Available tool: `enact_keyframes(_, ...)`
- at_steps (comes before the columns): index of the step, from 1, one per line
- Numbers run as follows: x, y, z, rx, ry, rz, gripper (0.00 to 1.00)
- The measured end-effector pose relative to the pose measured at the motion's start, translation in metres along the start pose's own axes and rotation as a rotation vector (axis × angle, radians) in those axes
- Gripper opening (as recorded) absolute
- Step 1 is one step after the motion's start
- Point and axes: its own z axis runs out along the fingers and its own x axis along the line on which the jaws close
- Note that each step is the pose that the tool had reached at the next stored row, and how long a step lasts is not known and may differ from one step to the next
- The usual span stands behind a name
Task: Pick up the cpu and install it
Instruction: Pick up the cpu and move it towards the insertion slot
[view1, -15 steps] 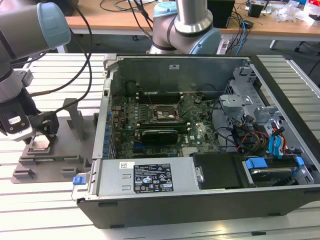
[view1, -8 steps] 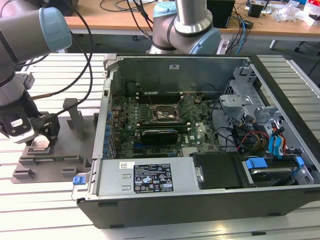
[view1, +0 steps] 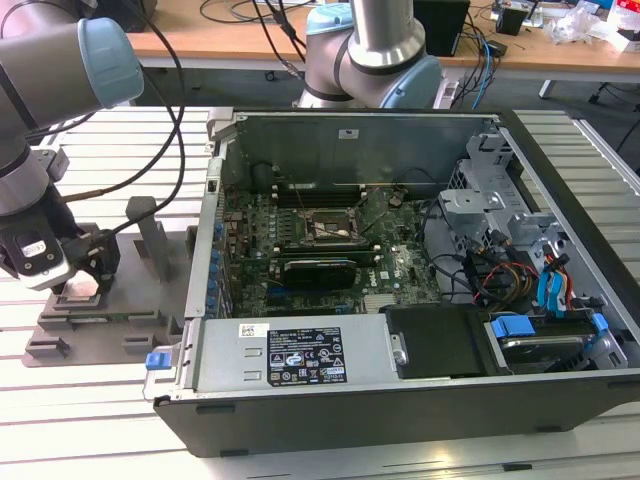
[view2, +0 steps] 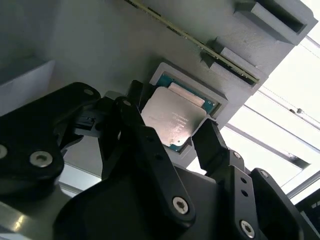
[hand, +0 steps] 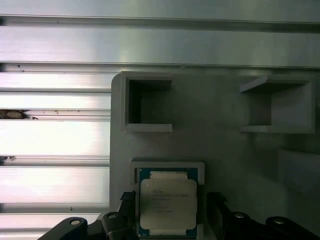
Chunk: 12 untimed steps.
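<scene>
The cpu (hand: 167, 202) is a silvery square chip with a green edge, lying in a pocket of the grey fixture tray (hand: 225, 150). In both wrist views my gripper (hand: 170, 210) straddles it, open, with one black finger on each side and a small gap showing. The second wrist view shows the cpu (view2: 172, 117) between the black fingers (view2: 210, 142). In the exterior view the gripper (view1: 85, 275) is down on the tray (view1: 130, 300) at the exterior view's left. The motherboard socket (view1: 325, 232) sits inside the open computer case.
The open computer case (view1: 400, 250) lies to the exterior view's right of the tray, with its near wall (view1: 290, 355) and drive cage (view1: 500, 220) standing up. Upright tray posts (view1: 150, 235) rise beside the gripper. A robot base (view1: 370, 50) stands behind the case.
</scene>
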Motion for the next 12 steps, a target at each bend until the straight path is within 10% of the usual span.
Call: enact_keyframes(12,0.0,0.0,0.0,0.0,0.0001,-0.002,0.55)
